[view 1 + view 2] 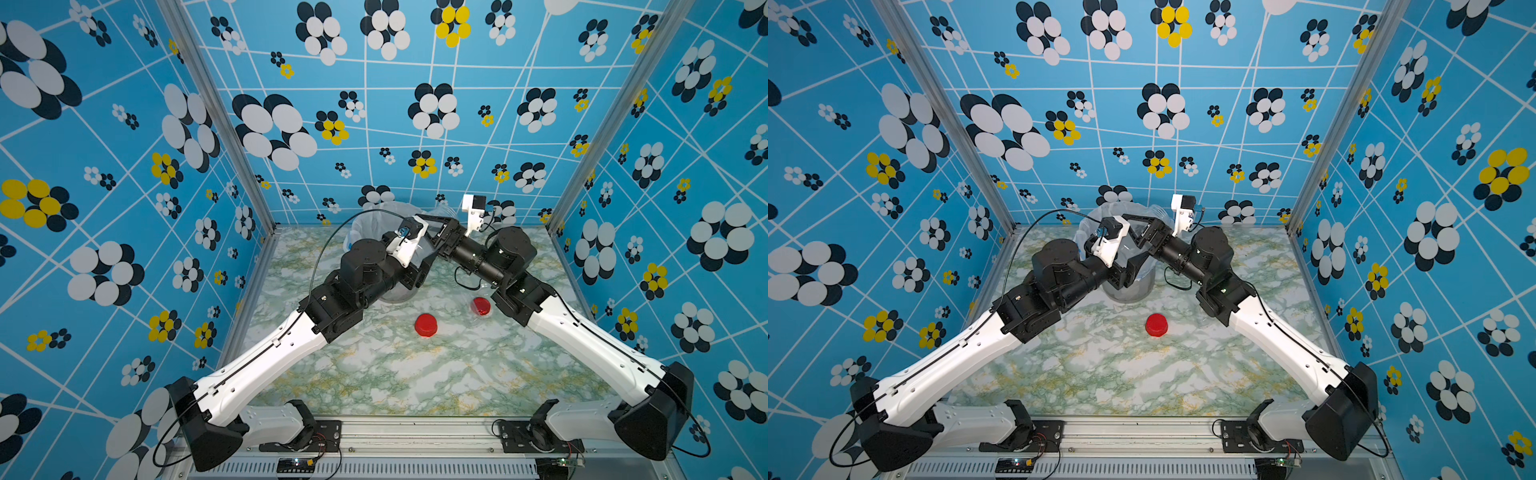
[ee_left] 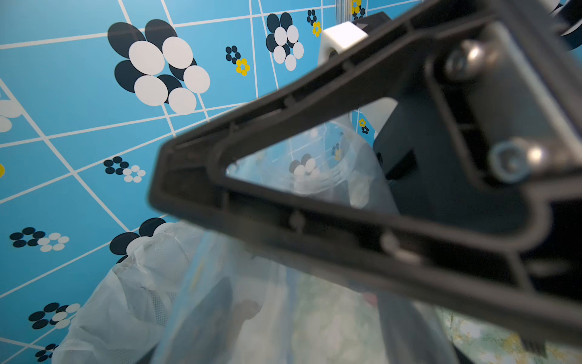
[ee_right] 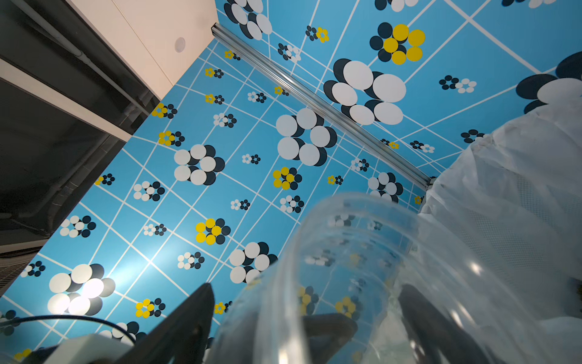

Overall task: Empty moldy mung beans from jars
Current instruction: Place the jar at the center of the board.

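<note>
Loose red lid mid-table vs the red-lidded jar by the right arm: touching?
Apart. In a top view, bare marble table shows between the red lid and the red-lidded jar.

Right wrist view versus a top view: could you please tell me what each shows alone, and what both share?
Only the right wrist view: the see-through inside of another jar, close up, in the right gripper. Only a top view: a red lid on the table. Both: the white bag.
</note>
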